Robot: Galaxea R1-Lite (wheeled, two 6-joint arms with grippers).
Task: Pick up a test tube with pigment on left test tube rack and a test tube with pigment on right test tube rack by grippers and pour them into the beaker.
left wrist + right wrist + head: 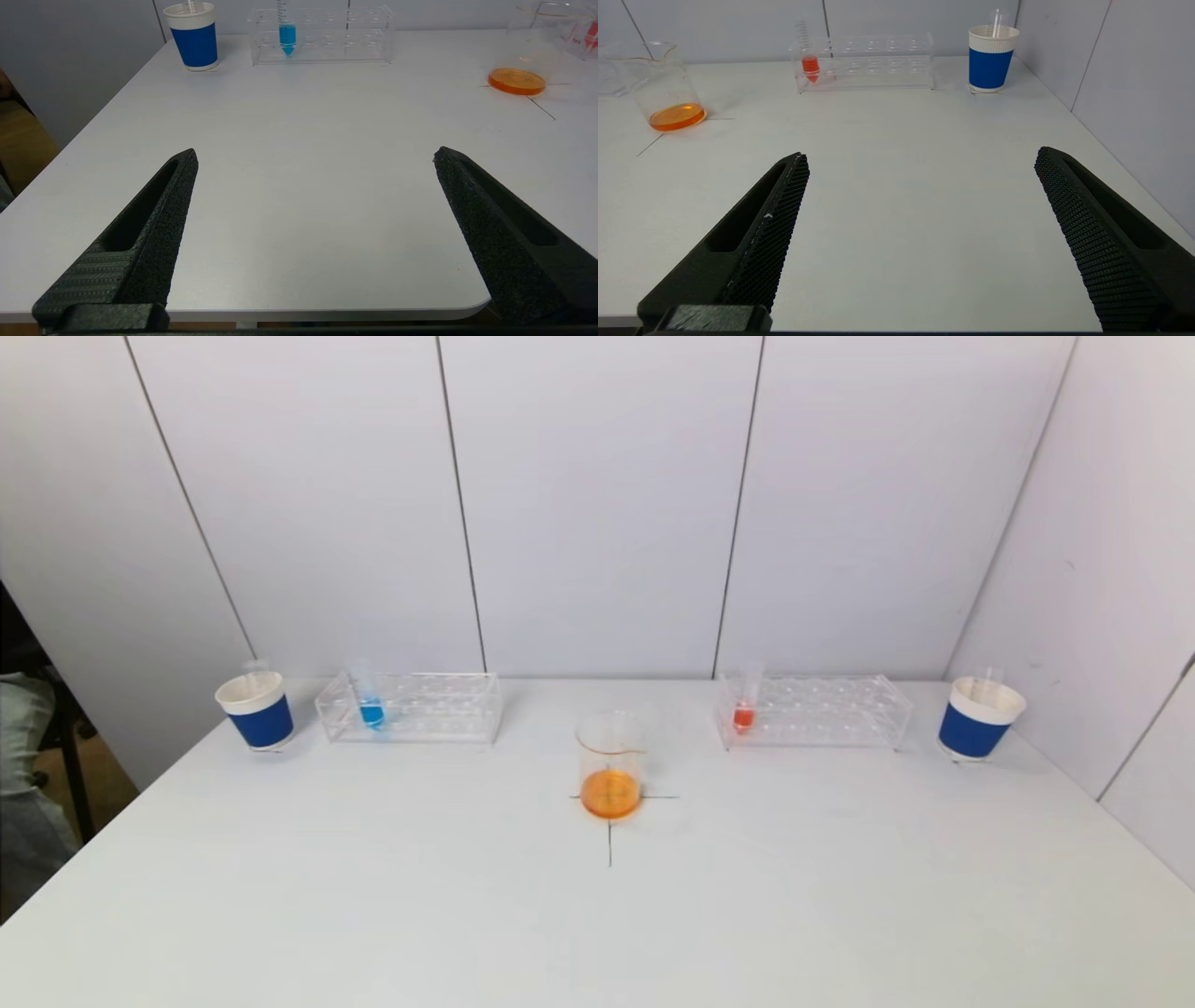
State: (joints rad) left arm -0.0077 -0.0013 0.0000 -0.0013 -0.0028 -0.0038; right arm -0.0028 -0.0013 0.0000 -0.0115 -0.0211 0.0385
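A clear left rack (439, 709) holds a test tube with blue pigment (371, 709), also in the left wrist view (287, 37). A clear right rack (831, 714) holds a test tube with red pigment (743, 714), also in the right wrist view (810, 66). A glass beaker (611, 761) with orange liquid stands at the table's middle on a drawn cross. My left gripper (315, 156) is open and empty over the table's near left edge. My right gripper (920, 158) is open and empty over the near right part. Neither gripper shows in the head view.
A blue and white paper cup (256, 709) stands left of the left rack and another (976, 719) right of the right rack, each with a clear tube in it. Grey wall panels stand behind and along the right side. The table (597, 915) is white.
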